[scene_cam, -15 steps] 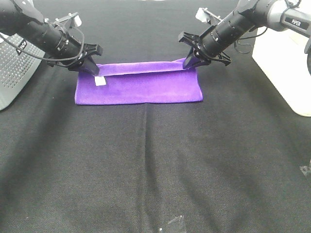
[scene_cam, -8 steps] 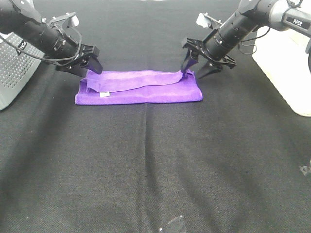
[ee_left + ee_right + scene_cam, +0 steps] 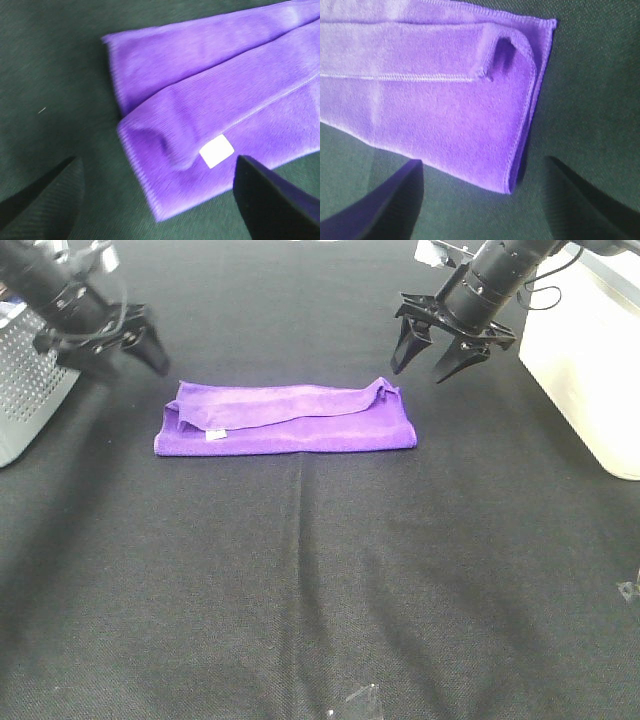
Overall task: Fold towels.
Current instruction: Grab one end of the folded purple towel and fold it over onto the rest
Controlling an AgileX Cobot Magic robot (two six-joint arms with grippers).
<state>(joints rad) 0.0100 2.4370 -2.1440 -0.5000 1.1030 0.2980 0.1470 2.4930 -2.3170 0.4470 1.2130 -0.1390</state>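
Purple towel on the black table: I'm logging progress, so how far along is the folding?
Done: the bright purple microfiber towel lies folded lengthwise into a long strip, small white tag showing. In hand: nothing; the left gripper and right gripper both hang open, clear of its ends. Left: the upper layer sits uneven, with a curled corner near the right gripper, and a crosswise fold probably remains.

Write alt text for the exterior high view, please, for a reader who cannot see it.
A purple towel lies folded into a long strip on a black table, its upper layer a little rumpled. The left gripper and the right gripper hang open near its two far corners, neither touching it.
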